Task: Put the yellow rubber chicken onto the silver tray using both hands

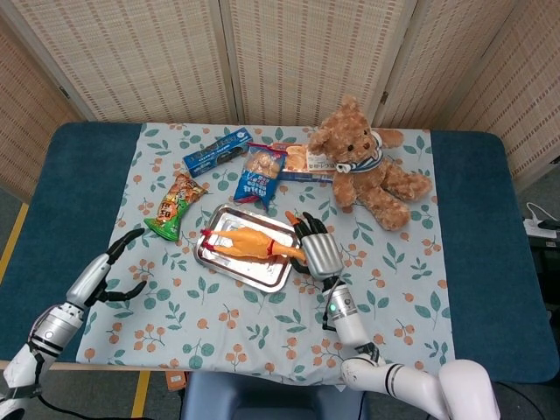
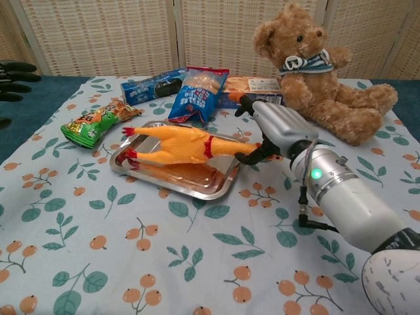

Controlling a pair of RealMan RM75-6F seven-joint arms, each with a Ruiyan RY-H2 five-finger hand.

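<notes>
We note the yellow rubber chicken lying lengthwise on the silver tray, axis 9-to-3 o'clock, neck released by our right hand; left hand open, well apart at 8 o'clock.

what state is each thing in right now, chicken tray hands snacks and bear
yellow rubber chicken: lying in the tray, neck end released
silver tray: flat on the cloth, chicken in it
right hand: open, beside the chicken's neck
left hand: open, off the chicken
green snack bag: lying flat
blue snack bag: lying flat
teddy bear: sitting upright
</notes>
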